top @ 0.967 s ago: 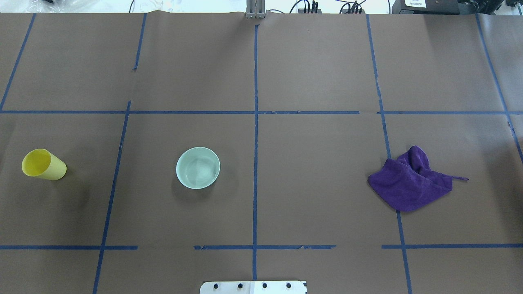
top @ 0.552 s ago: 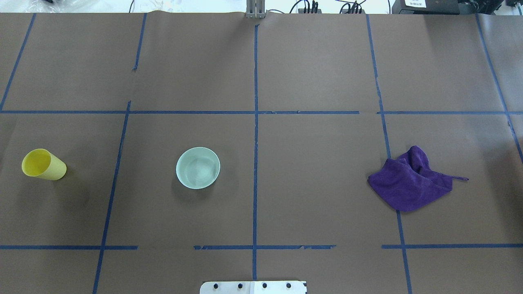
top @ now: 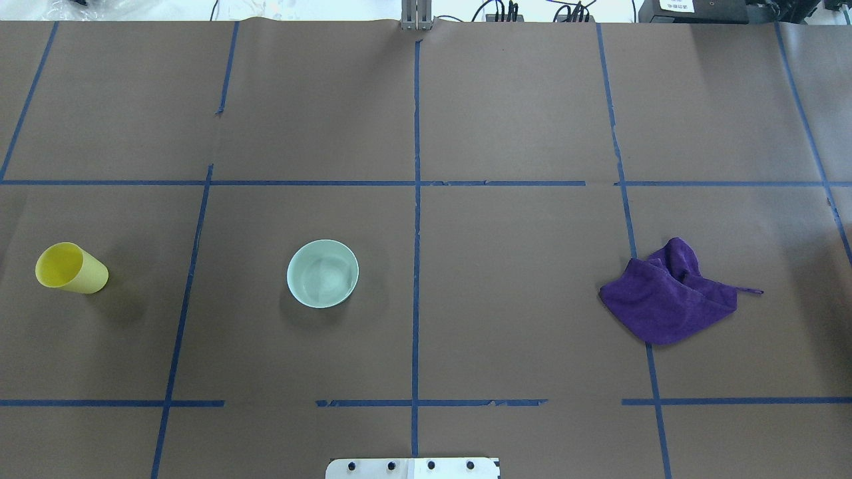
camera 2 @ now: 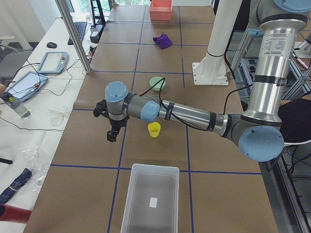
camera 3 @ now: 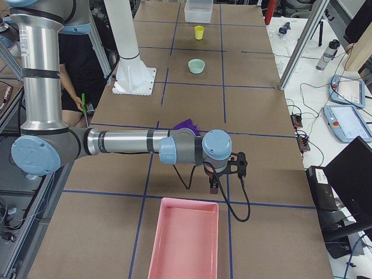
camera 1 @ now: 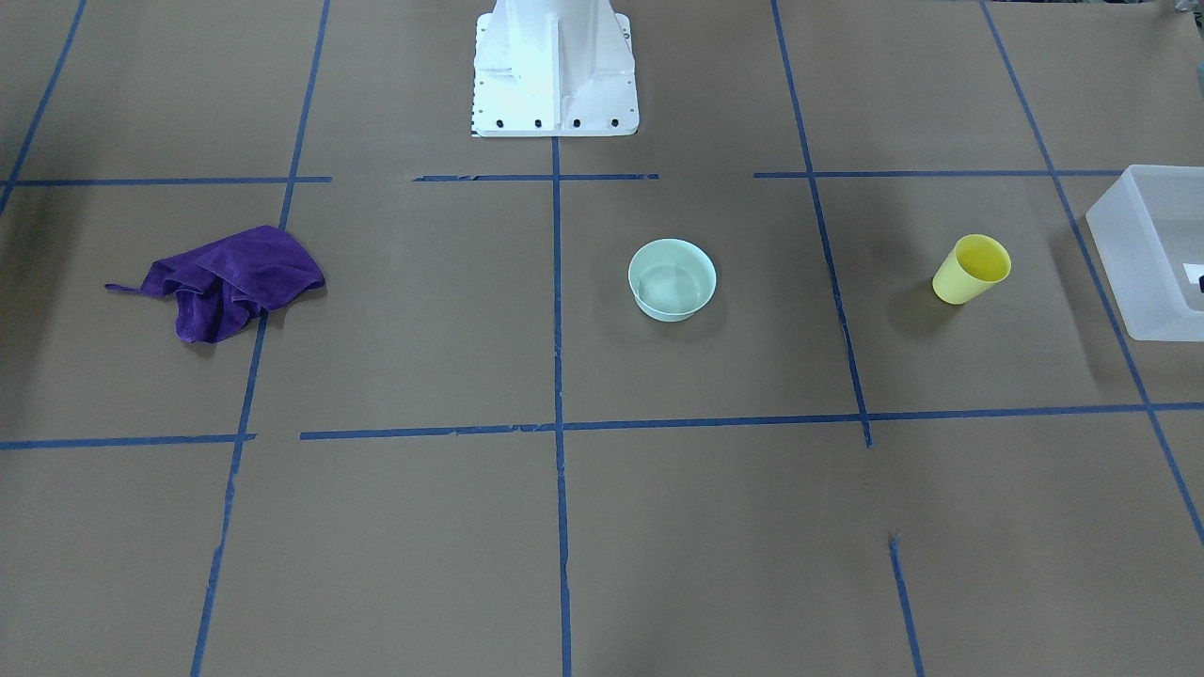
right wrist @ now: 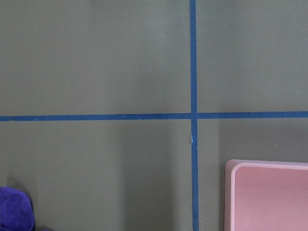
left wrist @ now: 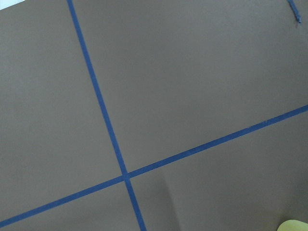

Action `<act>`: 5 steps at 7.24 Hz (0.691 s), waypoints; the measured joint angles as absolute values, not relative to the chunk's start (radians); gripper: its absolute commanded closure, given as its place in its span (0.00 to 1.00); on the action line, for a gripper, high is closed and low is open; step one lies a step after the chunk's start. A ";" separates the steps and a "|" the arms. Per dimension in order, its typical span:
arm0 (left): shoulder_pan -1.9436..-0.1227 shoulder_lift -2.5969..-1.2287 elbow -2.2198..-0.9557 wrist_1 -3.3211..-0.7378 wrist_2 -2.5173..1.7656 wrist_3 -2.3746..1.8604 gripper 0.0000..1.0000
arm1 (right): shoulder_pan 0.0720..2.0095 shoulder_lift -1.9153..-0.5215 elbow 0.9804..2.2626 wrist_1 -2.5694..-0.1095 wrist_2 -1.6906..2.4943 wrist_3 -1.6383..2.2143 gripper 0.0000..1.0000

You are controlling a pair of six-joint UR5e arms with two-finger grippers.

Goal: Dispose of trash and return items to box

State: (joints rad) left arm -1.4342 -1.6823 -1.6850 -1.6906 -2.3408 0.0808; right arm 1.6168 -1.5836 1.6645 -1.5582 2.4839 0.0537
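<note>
The yellow cup (top: 70, 268) stands upright at the table's left end, also seen in the front-facing view (camera 1: 972, 269). The frosted-white box (camera 1: 1152, 249) stands beyond it at that end, empty but for a label (camera 2: 154, 203). My left gripper (camera 2: 112, 135) hangs above the table a little away from the cup (camera 2: 154, 129), on the side away from my base. My right gripper (camera 3: 214, 186) hangs above the table near the purple cloth (top: 669, 296). Both grippers show only in the side views, so I cannot tell whether they are open or shut.
A pale green bowl (top: 323, 273) stands left of the table's centre. A pink tray (camera 3: 185, 238) lies at the table's right end, its corner in the right wrist view (right wrist: 269, 195). My white base (camera 1: 555, 66) is at the near edge. Blue tape lines grid the brown table.
</note>
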 measured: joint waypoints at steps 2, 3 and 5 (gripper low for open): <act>-1.350 -1.653 -1.704 -1.723 -2.330 -0.069 0.00 | 1.615 -1.569 1.679 -1.559 2.478 0.052 0.00; -1.304 -1.609 -1.725 -1.799 -2.315 -0.207 0.00 | 1.613 -1.558 1.680 -1.560 2.474 0.052 0.00; -1.202 -1.483 -1.755 -2.048 -2.290 -0.494 0.00 | 1.611 -1.554 1.667 -1.560 2.473 0.052 0.00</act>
